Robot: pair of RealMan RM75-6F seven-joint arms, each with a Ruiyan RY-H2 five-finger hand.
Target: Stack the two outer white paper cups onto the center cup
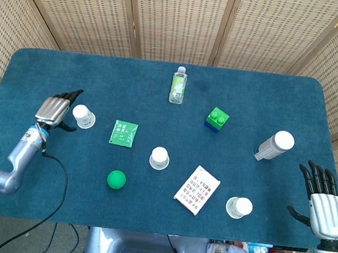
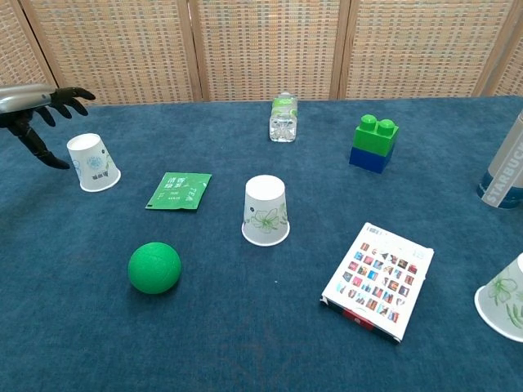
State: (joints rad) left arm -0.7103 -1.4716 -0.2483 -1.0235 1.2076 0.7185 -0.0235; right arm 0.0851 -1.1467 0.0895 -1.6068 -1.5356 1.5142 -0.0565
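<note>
Three white paper cups stand upside down on the blue table. The center cup (image 1: 159, 158) (image 2: 266, 211) is near the middle. The left cup (image 1: 83, 116) (image 2: 93, 162) has my left hand (image 1: 56, 108) (image 2: 37, 110) just to its left, fingers spread, not touching it. The right cup (image 1: 239, 207) (image 2: 505, 300) stands near the front right edge. My right hand (image 1: 321, 200) hovers open over the table's front right corner, well right of that cup, and only the head view shows it.
A green ball (image 1: 116, 179), a green packet (image 1: 123, 133), a printed card box (image 1: 197, 189), a green-and-blue block (image 1: 217, 119), a lying water bottle (image 1: 178, 84) and a white-capped tumbler (image 1: 274, 145) lie about the table (image 1: 262, 100).
</note>
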